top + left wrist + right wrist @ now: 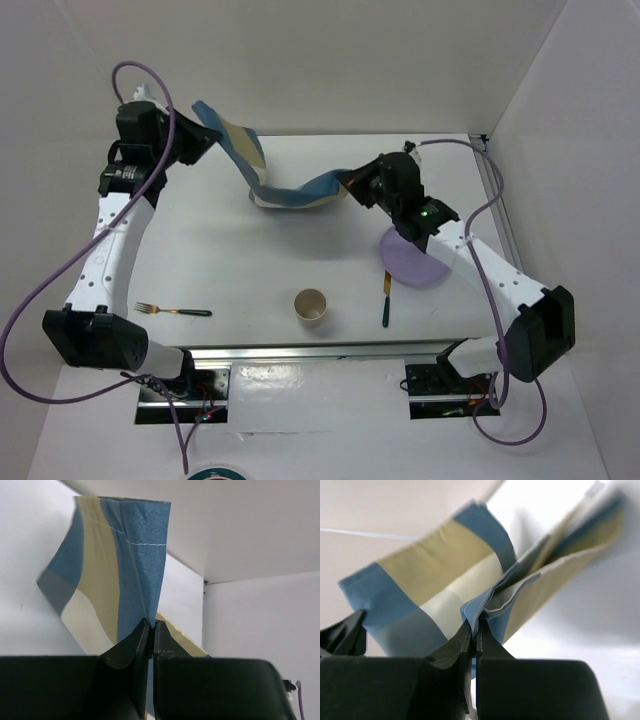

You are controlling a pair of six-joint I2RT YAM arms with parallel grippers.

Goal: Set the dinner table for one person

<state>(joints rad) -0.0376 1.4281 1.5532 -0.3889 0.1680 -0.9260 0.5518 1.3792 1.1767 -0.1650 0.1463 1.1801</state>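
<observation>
The left gripper (pixel 196 141) was clenched on one end of the blue-and-tan placemat (pixel 290 192), holding that end up over the far left corner of the white worktop (pixel 250 260); in the left wrist view its two dark fingers met on a pinched fold of the blue cloth, which fanned upward above them. The right gripper (pixel 352 186) was likewise clamped on the cloth's other end, over the far middle of the worktop, and the right wrist view showed its fingers closed on a bunched, doubled-over edge. Between the two grippers the placemat hung twisted and sagging, its low middle down at the far centre of the worktop, though whether it touched the surface could not be told. The worktop filled most of the top view, ahead of the two arm bases. On its near part lay a fork (pixel 172 311) at the left, a paper cup (pixel 311 305) standing upright near the centre, and a knife (pixel 386 298) just right of the cup. A purple plate (pixel 410 266) sat beside the knife, partly under the right arm.
</observation>
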